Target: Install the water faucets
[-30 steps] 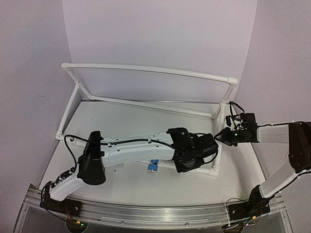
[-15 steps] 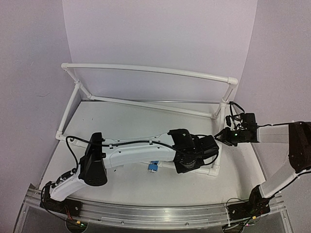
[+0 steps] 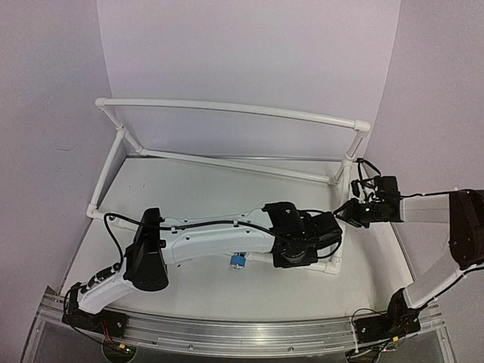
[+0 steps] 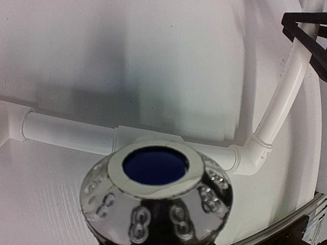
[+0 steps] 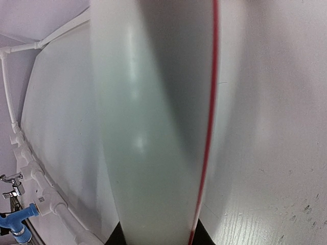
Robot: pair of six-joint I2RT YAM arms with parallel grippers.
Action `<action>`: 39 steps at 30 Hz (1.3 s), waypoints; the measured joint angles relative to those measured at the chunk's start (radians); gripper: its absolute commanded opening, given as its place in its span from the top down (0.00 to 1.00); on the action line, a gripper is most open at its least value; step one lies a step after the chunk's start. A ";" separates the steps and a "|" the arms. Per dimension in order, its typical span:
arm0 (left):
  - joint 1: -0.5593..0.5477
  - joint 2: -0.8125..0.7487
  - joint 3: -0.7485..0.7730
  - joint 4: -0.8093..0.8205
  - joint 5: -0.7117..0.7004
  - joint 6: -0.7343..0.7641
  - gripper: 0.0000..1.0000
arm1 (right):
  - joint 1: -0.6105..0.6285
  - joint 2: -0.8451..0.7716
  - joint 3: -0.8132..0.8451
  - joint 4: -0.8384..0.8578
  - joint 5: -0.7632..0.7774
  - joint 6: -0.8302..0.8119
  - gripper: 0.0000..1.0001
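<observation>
Your left arm stays almost still: left gripper with chrome faucet stays by near rail of white pipe frame; elbow slides slightly right.

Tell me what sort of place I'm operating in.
Likely a lab test bench, not real plumbing: a bare white pipe frame on a white table, plain lilac backdrop walls, and an aluminium mounting rail along the near edge.

White tabletop carries a white pipe frame, with a light blue tap at its near rail.
</observation>
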 measured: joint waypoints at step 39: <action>0.011 -0.061 -0.127 0.105 0.060 0.640 1.00 | 0.043 0.026 0.036 -0.015 0.073 0.024 1.00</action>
